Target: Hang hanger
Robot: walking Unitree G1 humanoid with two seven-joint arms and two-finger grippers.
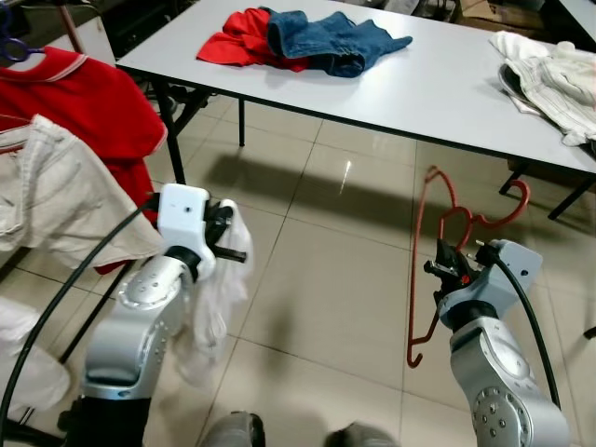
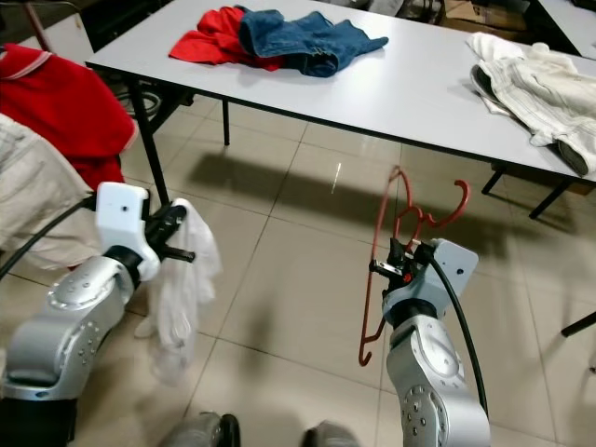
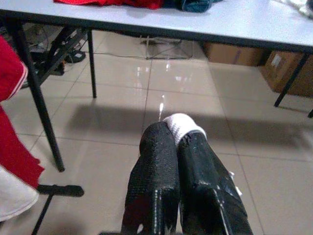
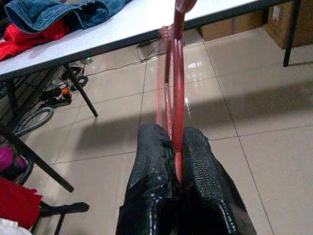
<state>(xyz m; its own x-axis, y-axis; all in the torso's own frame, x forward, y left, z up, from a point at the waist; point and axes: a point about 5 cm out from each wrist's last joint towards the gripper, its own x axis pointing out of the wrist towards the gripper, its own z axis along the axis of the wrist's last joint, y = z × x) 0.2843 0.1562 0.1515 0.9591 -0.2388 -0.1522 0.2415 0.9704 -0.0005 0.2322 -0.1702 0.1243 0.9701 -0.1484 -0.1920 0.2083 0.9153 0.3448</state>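
Right gripper (image 4: 176, 161) is clamped tight on a red hanger (image 1: 424, 270), both black fingers (image 4: 151, 171) squeezed together on the thin red wire, so the hanger sits up in the air over the tiled floor (image 1: 326, 279), hook end pointing up toward the table edge. It's in front of the robot on its right side, well short of the grey table (image 1: 438, 84) and not touching it. Over on the other side, the left gripper (image 3: 178, 147) is pinched closed on a white cloth (image 1: 219, 298), which droops down from the fingers beside the silver arm; in the left wrist view you can see a bit of white fabric poking out between the fingertips. On the table there's a red garment (image 1: 237, 42) with a pair of blue denim shorts (image 1: 331, 39) lying partly on top of it, and at the far right end a pile of white striped clothing (image 1: 554, 79). Off to the robot's left, a red shirt (image 1: 79, 112) and a pair of cream pants (image 1: 51, 200) hang together, the cream one in front.
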